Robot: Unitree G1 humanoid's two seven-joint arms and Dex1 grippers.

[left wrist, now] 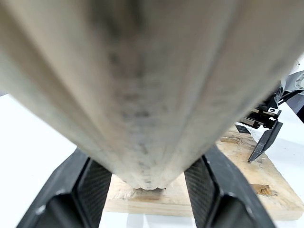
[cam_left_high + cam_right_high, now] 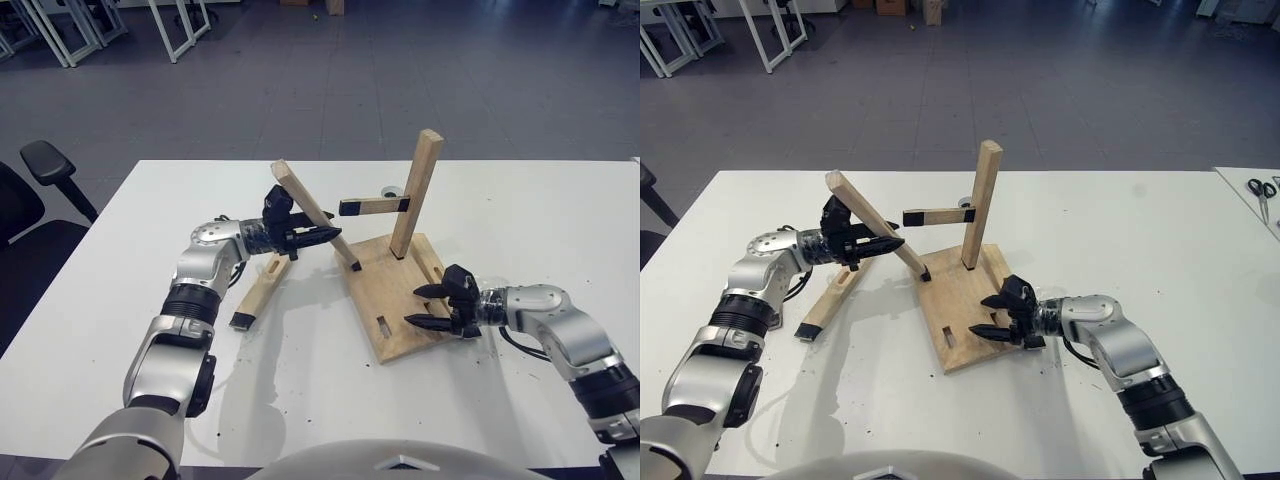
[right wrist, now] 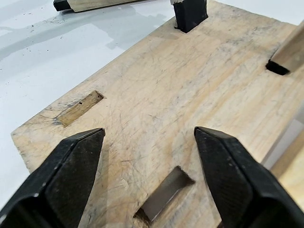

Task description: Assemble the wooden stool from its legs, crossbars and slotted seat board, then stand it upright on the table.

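The slotted seat board (image 2: 395, 305) lies flat on the white table. One wooden leg (image 2: 417, 190) stands upright in a far slot, with a crossbar (image 2: 368, 207) sticking out toward the left. My left gripper (image 2: 325, 235) is shut on a second, tilted leg (image 2: 300, 200), whose black-tipped lower end (image 3: 190, 12) rests at the board's left edge. A third leg (image 2: 258, 290) lies flat on the table below the left gripper. My right gripper (image 3: 148, 135) hangs open just above the board's near right part, with an empty slot (image 3: 166, 192) between its fingers.
Scissors (image 2: 1262, 188) lie at the table's far right edge. A black chair (image 2: 40, 170) stands off the table's left side. Another wooden piece lies along the board's right edge on the white table (image 2: 520, 220), with open floor beyond the far edge.
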